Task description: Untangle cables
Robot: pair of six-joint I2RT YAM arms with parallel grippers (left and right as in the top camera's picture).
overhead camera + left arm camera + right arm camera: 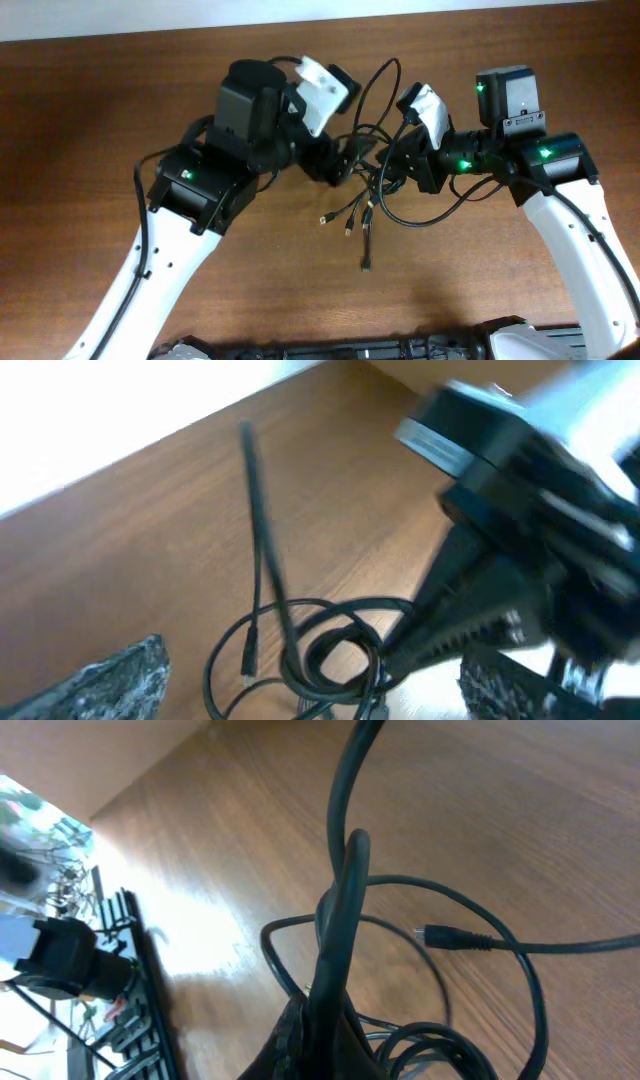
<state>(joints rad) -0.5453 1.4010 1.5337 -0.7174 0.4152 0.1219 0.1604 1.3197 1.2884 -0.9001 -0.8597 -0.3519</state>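
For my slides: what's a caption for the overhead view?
Right gripper shut on the tangled cables; left gripper open next to them.

overhead: fixed high, facing straight down on counter [80, 120], both arms in frame, far | left wrist: close, facing past left gripper [315, 660], blurred | right wrist: very close, facing past right gripper [320, 1035] | shared: cables [365, 195] between both grippers

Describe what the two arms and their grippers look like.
The left arm and right arm match: white lower links, black blocky joint housings with green lights, white wrist mounts, black wires alongside. The left gripper has mottled grey fingers; the right gripper looks black.
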